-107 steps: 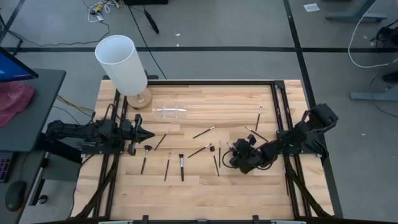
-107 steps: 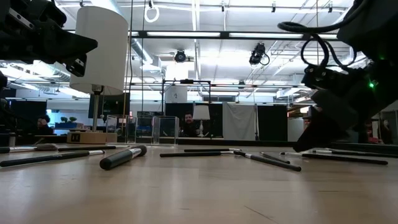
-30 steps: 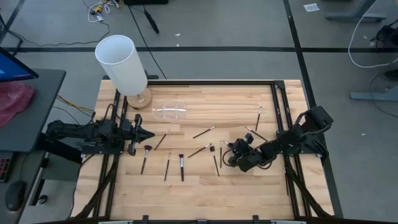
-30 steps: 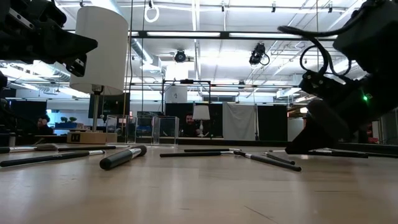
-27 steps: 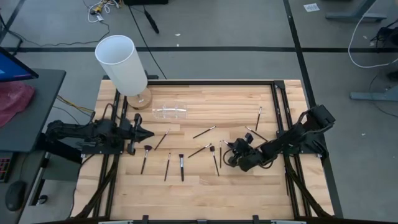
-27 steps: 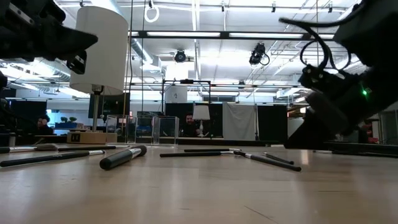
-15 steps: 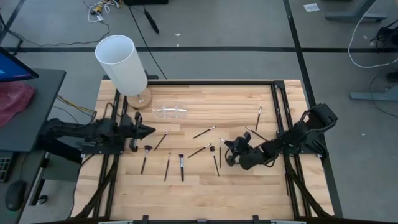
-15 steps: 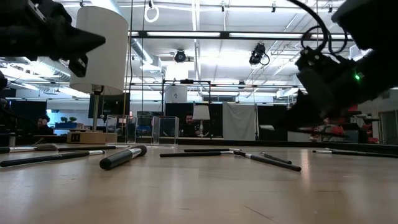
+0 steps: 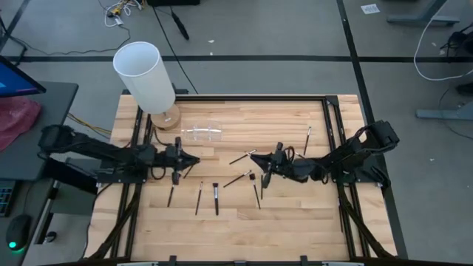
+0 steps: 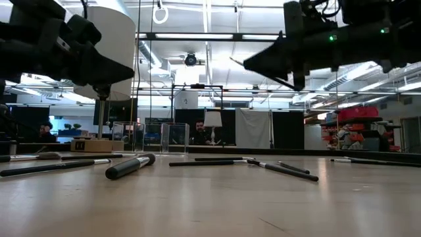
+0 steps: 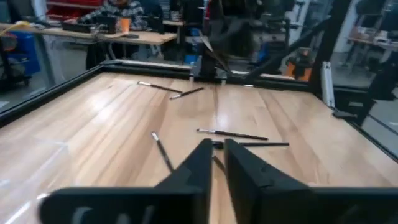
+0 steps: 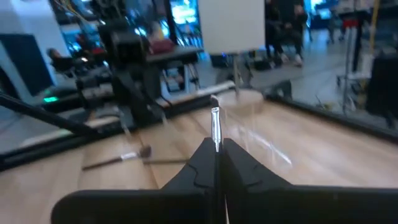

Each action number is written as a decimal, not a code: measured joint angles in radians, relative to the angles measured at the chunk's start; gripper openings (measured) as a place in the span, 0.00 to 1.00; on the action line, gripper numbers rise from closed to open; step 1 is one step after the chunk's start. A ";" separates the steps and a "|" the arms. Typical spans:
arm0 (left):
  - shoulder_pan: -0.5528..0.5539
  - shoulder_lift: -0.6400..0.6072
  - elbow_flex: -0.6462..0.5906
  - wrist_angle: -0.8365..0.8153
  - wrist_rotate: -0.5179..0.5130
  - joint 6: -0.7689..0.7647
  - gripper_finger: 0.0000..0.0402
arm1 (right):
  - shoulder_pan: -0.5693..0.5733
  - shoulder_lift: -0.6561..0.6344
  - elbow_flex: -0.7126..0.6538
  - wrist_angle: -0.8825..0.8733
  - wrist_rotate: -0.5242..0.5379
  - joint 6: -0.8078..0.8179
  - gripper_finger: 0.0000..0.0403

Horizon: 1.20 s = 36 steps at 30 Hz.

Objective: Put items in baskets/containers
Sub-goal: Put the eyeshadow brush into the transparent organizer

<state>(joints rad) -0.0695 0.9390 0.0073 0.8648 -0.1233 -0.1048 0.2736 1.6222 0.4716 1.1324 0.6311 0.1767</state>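
1. High view, count: two arms, one white cylinder [image 9: 145, 74] on a round wooden base [image 9: 168, 118], one clear holder [image 9: 202, 133] and at least eight loose brushes on the table [image 9: 295, 222]. A ninth may lie partly hidden under the right arm.
2. Loose brushes: three lie near the front left, namely a fluffy-headed brush [image 9: 172, 188], a second [image 9: 199, 197] and a third [image 9: 215, 198]. Three more sit mid-table: one [image 9: 242, 157], one [image 9: 238, 178] and one [image 9: 256, 190]. Another lies alone [image 9: 308, 138] towards the far right.
3. The holder is beside the wooden base. I can see no brush in it.
4. The left gripper [image 9: 194, 159] is mid-left, above the fluffy-headed brush. The right gripper [image 9: 255, 156] is at mid-table, pointing towards the left one.
5. The low view adds height: both the left gripper [image 10: 125, 70] and the right gripper [image 10: 248, 64] hang well above the table top. The high view cannot show this.
6. Only the right wrist view shows the grip. The fingers [image 12: 196, 163] are clamped on a held brush [image 12: 215, 127], which sticks out forward between them and points towards the holder and cylinder.
7. In the left wrist view, the fingers [image 11: 199, 168] stand a narrow slit apart with nothing between them. Brushes lie on the table ahead, well apart from the tips.
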 joint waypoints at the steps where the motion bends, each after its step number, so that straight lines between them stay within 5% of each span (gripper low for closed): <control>1: 0.010 0.058 0.004 0.050 0.022 0.004 0.18 | -0.007 0.000 0.004 0.016 -0.014 -0.013 0.02; 10: 0.091 0.531 0.252 0.332 0.285 0.047 0.43 | -0.044 0.043 0.137 0.036 -0.102 -0.155 0.02; 19: 0.117 0.923 0.483 0.691 0.389 -0.003 0.47 | -0.046 0.085 0.188 0.179 -0.144 -0.252 0.02; 24: 0.130 0.994 0.593 0.704 0.359 -0.041 0.45 | -0.038 0.085 0.189 0.246 -0.196 -0.298 0.02; 36: 0.136 0.986 0.727 0.707 0.475 -0.041 0.45 | -0.035 0.085 0.189 0.295 -0.258 -0.371 0.02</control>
<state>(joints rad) 0.0669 1.9247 0.7342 1.5715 0.3514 -0.1462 0.2382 1.7077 0.6605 1.4269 0.3734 -0.1941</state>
